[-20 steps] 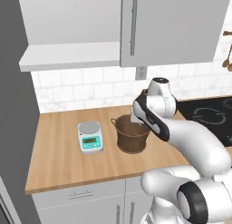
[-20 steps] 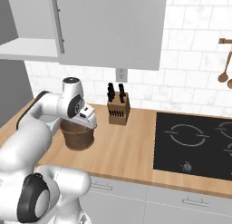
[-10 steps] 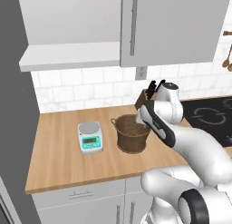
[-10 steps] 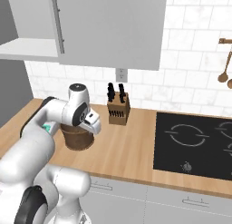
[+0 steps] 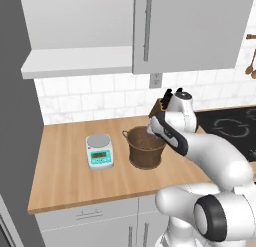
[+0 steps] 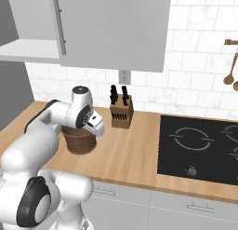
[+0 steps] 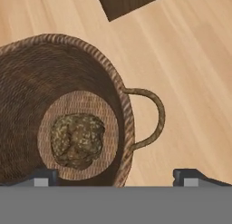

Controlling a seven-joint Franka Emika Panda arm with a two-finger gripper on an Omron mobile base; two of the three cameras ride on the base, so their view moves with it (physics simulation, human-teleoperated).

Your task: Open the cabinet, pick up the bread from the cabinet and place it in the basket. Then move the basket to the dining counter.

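Wood counter [image 5: 70, 176]: wide-spread claw [image 7: 115, 175] poised over basket [image 7: 27, 73] rim, bread [image 7: 78, 139] inside.

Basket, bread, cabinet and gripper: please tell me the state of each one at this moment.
basket: upright on the wood counter, not gripped.
bread: lying on the basket's bottom.
cabinet: left door open, shelf bare; right door shut.
gripper: open, above the basket's rim by one loop handle, holding nothing.

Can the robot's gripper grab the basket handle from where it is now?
Probably yes. The open gripper hovers just above the basket, its loop handle lies between the fingertips with bare counter beside it, and nothing blocks the way.
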